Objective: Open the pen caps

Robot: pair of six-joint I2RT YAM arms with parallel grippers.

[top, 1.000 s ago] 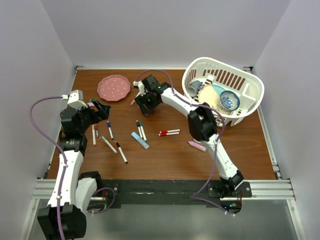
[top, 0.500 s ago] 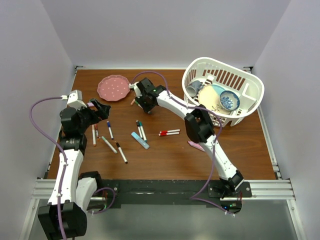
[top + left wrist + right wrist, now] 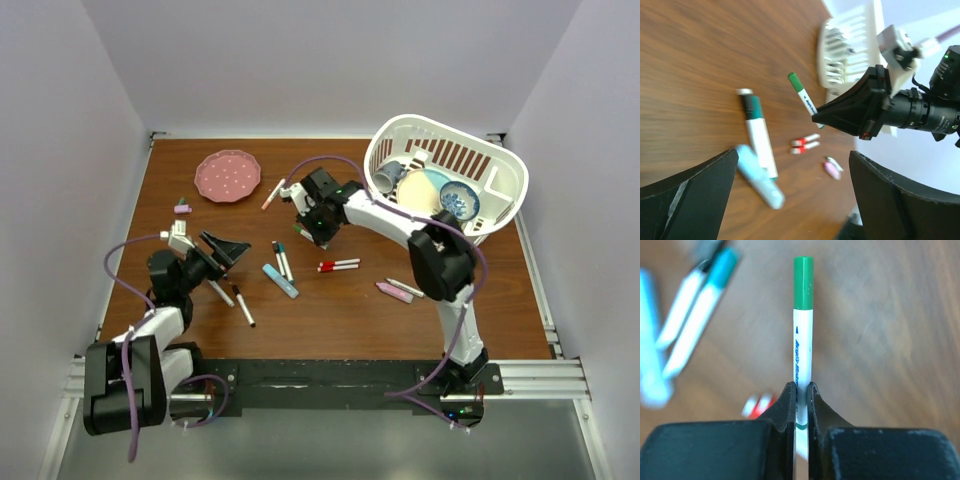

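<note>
I read right gripper [image 3: 801,388] clamped on the slim white marker barrel [image 3: 802,357], green plastic cap [image 3: 803,282] on its far end, over the brown wooden table [image 3: 340,310]. Left gripper [image 3: 793,154] spread wide, empty.

On the table [image 3: 340,320] loose pens [image 3: 283,260] lie scattered – the left end effector [image 3: 228,250] near their left side, the right end effector [image 3: 305,224] just behind them – with a pink plate [image 3: 228,176] and a white basket [image 3: 430,120] at the back.

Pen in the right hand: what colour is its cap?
Green cap, best seen in right wrist view.
</note>
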